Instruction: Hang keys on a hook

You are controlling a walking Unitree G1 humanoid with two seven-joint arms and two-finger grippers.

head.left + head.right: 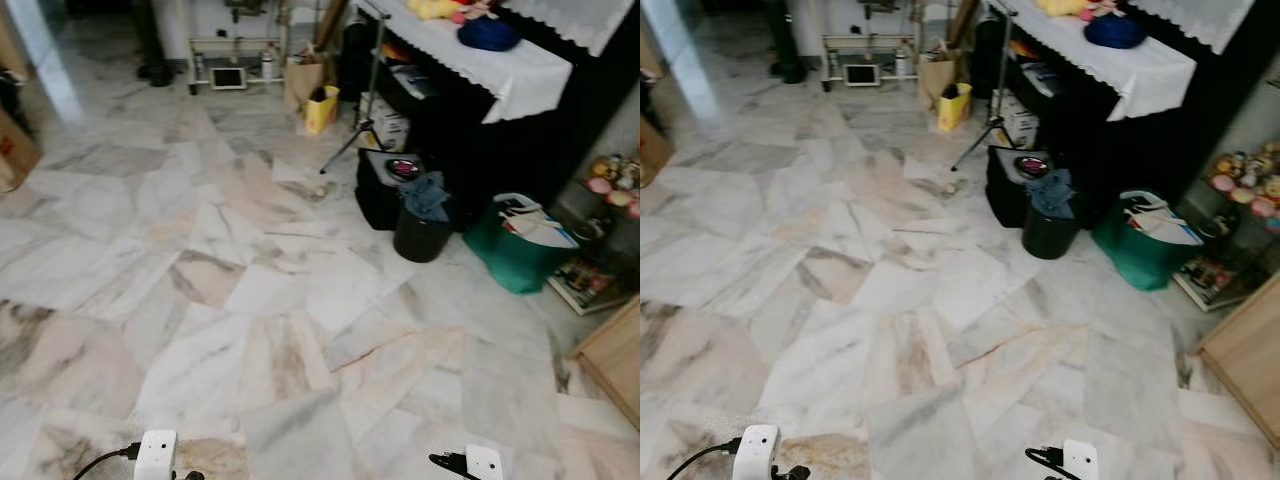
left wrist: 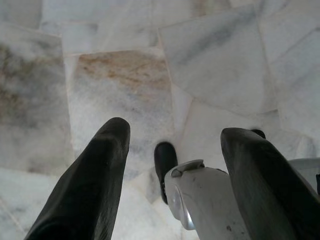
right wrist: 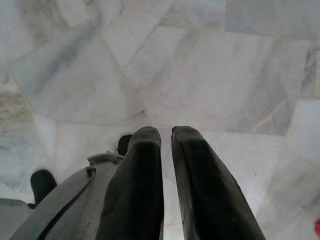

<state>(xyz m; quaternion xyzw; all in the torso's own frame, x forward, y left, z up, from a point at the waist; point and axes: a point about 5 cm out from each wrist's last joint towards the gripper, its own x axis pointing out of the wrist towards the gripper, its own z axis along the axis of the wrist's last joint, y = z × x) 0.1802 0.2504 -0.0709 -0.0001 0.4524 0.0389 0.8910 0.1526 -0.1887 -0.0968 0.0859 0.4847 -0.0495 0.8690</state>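
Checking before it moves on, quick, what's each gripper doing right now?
Left gripper: open, holding nothing, pointed down at the marble floor.
Right gripper: fingers nearly together, nothing between them, also over the floor.

**Head looks out, wrists look down**

Both eye views look forward and down across the marble floor (image 1: 250,300) toward the black bin (image 1: 420,235), sharing nearly the same scene. Each wrist view looks close down along its own fingers at floor tiles, well short of the bin.
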